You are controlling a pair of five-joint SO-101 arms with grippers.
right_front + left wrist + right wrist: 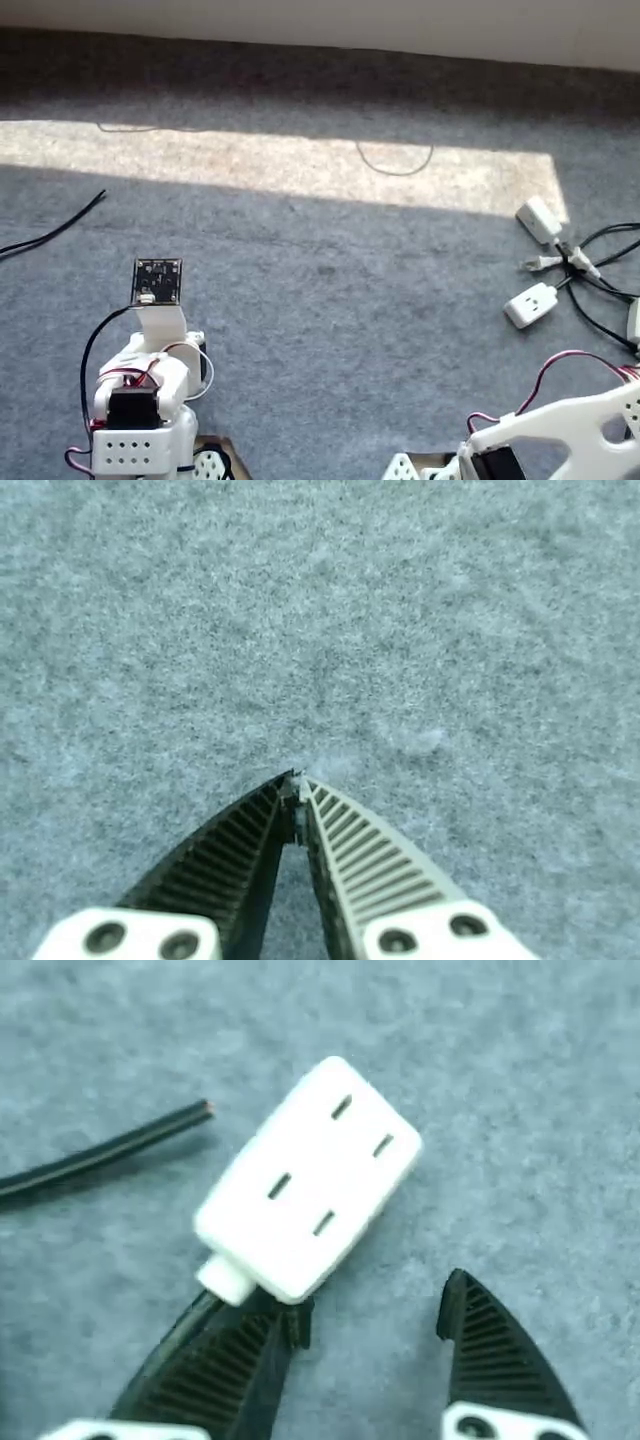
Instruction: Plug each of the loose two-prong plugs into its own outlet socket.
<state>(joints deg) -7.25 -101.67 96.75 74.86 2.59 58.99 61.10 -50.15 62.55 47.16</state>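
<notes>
Right wrist view: open right pincer [375, 1310] beside white four-slot outlet socket [308, 1192]; left pincer [298, 785] closed.

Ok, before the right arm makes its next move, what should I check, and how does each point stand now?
1. Right gripper open: ok.
2. Outlet block inside its gap: not ok; it lies ahead of one finger.
3. Block's slots facing up and empty: ok, all four.
4. A plug held in a gripper: not ok; the left gripper is shut on nothing over carpet.
5. Loose plug located: ok, lying free in the high view.
6. Black cable apart from the block: ok.
</notes>
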